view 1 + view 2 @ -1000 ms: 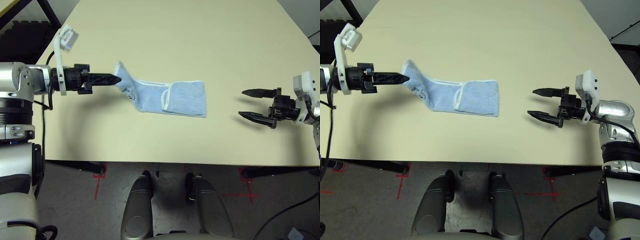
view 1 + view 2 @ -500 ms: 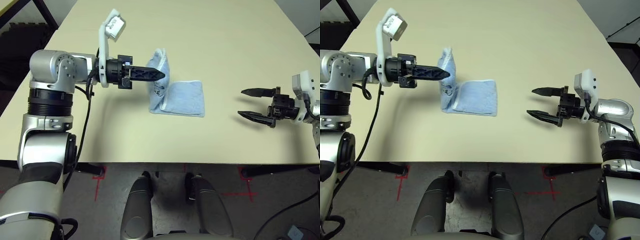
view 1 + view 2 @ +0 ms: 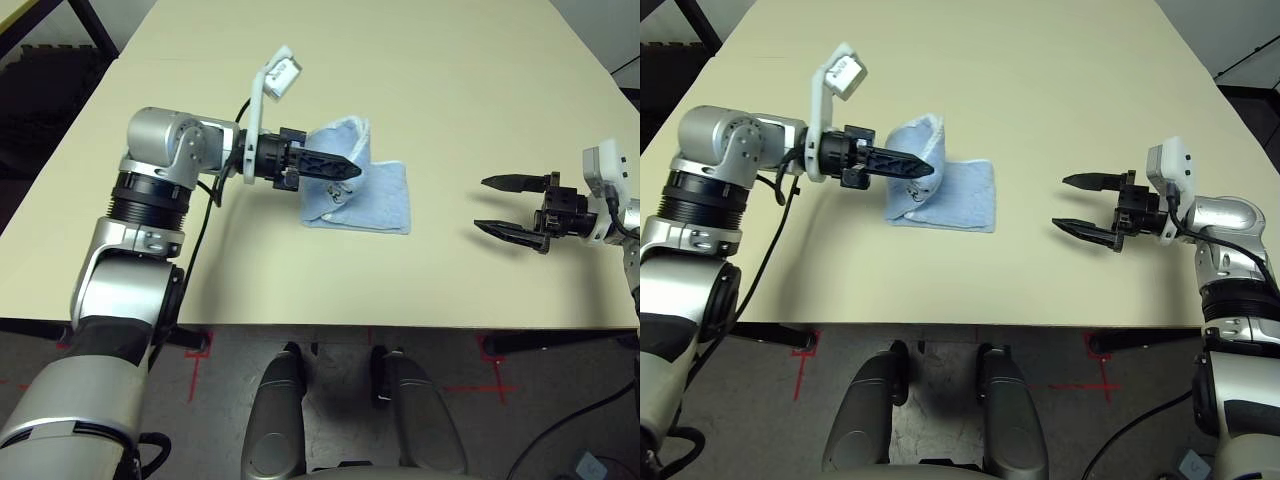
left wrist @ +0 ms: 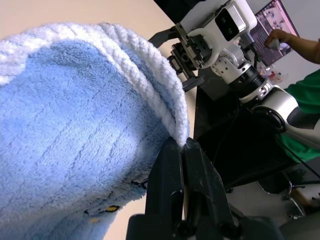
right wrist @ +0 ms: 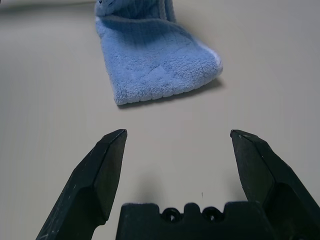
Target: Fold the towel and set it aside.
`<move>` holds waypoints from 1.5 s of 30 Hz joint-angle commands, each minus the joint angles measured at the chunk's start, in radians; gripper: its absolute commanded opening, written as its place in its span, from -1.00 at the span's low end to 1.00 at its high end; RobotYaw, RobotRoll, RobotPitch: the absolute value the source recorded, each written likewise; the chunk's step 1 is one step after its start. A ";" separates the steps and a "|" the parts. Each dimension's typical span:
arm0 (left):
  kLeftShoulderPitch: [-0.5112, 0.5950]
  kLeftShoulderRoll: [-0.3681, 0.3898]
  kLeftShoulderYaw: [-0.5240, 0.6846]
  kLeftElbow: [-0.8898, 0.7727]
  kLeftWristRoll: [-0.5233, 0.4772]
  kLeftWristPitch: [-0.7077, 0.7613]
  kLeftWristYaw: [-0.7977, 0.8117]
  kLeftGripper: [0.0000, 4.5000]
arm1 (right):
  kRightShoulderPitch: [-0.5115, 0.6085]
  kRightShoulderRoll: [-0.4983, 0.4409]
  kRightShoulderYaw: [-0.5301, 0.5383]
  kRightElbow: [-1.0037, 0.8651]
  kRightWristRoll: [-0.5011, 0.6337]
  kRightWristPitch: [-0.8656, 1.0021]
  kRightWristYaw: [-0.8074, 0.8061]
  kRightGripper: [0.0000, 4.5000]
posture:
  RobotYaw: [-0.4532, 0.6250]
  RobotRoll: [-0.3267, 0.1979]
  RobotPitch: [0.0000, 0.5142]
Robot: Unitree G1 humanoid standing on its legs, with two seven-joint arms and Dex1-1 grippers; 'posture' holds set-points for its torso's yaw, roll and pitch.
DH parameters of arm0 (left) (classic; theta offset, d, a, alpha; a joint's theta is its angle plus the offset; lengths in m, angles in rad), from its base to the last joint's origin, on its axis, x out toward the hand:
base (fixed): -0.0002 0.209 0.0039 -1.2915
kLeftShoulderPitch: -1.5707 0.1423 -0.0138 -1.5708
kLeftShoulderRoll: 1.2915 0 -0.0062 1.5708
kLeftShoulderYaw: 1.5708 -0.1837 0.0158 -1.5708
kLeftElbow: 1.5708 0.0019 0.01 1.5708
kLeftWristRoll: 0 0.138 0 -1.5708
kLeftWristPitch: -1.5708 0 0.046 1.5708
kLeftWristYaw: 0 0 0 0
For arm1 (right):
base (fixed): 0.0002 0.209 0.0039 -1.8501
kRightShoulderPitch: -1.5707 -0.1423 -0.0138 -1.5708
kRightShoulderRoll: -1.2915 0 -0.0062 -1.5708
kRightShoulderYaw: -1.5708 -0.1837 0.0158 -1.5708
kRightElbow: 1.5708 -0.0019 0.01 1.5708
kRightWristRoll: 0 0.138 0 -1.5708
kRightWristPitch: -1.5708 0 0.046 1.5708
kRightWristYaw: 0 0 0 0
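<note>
The towel [image 3: 382, 203] is lying on the worktop [image 3: 240, 290] near the middle of the frame, a little above centre. Its flat part is running left to right, while the raised flap is standing up at its left end. The left gripper [image 3: 359, 171] is reaching in from the left with its fingers clenched on the flap's white edging, as the left wrist view is showing. The flat part is lying to the right of and just below those fingertips, so the coming move is probably turning on that: carrying the edging rightward and down, along the towel's long axis, onto the folded part. The left arm is the nearer one. The right gripper [image 3: 479, 204] is waiting well apart at the right of the frame, its fingers parted, holding nothing and pointing towards the towel's right end.

Compared with half a second earlier, the left gripper is sitting further right and slightly lower, and the flap is leaning over the flat part instead of standing more upright beside it. The flat part and the right gripper are keeping nearly the same places. The fold seems to be nearing its close; setting the towel aside is still remaining.
</note>
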 commanded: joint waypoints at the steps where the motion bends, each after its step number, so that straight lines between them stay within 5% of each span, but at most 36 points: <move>1: -0.017 -0.023 -0.028 0.040 0.034 -0.032 0.004 -0.99 | 0.012 0.000 0.006 -0.004 -0.006 -0.006 -0.002 1.00 | -0.15 0.25 -0.24; 26: -0.083 -0.027 -0.138 0.064 0.074 -0.060 -0.195 -0.99 | 0.025 0.007 0.013 -0.013 -0.003 -0.007 -0.005 1.00 | -0.15 0.25 -0.25; 45: -0.094 -0.174 -0.134 0.210 0.171 -0.176 -0.109 -0.99 | 0.037 0.006 0.008 -0.027 0.002 -0.001 -0.014 1.00 | -0.18 0.25 -0.26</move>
